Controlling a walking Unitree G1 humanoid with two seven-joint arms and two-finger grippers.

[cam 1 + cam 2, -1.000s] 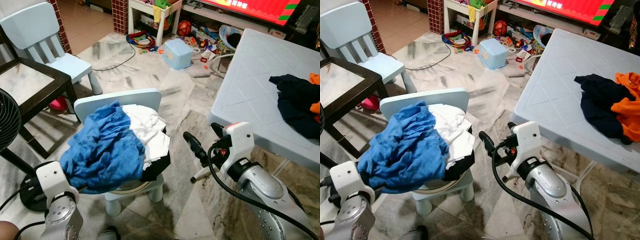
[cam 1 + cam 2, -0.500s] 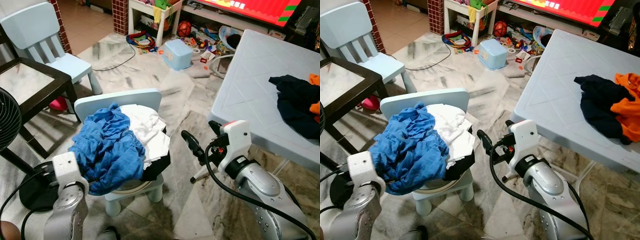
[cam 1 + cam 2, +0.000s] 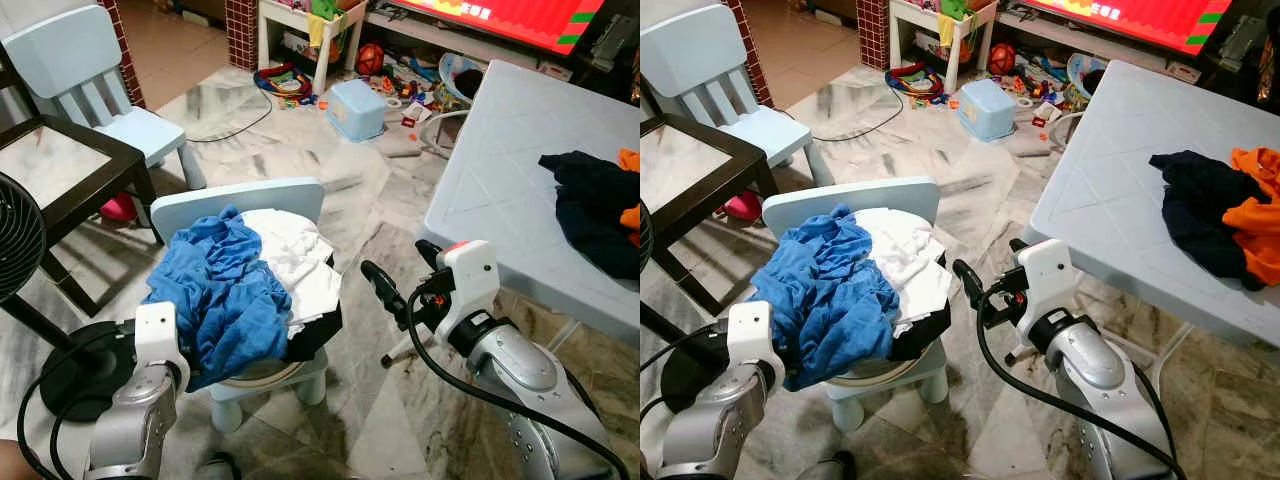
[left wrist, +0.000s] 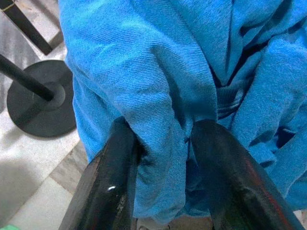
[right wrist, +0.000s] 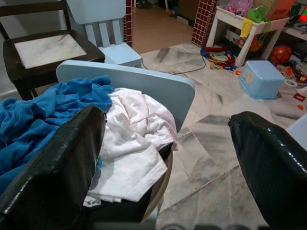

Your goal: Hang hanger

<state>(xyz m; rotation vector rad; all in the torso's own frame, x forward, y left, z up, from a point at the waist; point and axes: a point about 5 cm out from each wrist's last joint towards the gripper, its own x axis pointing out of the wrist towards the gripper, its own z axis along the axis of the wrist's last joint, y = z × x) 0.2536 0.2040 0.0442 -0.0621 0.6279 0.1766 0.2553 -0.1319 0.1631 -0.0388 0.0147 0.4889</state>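
Gripping: left end effector [image 4: 163, 158] has its two black fingers [image 4: 108, 177] pressed in on a fold of the blue garment [image 3: 225, 290], cloth bunched between them.
Left arm: its silver wrist [image 3: 155, 345] sits low at the near left corner of the small light-blue chair [image 3: 240, 200], touching the garment's hanging edge.
Behind the left end effector: a black fan base [image 4: 41, 103] with its pole stands on the marble floor [image 3: 300, 140], just beside the chair.
Further left: a dark wooden chair [image 3: 60, 165] and a second light-blue chair [image 3: 90, 85] stand well apart from that end effector.
Clothes pile: the blue garment lies heaped over the chair seat, a white garment [image 3: 295, 255] touching it on the side nearer the right end effector, a dark piece [image 3: 315, 335] under both.
Hanger: cannot be made out anywhere among the clothes or on the floor.
Right end effector: [image 5: 165, 143] hovers beside the chair, fingers spread wide apart, holding nothing, pointed toward the white garment.
Right arm: the silver forearm [image 3: 520, 370] and white wrist housing [image 3: 465, 275] lie just in front of the light-blue table [image 3: 510, 190].
Beyond the right end effector: dark and orange clothes [image 3: 1220, 215] lie on the table's far side.
Far background: scattered toys [image 3: 400, 80] and a pale blue box [image 3: 355, 105] on the floor.
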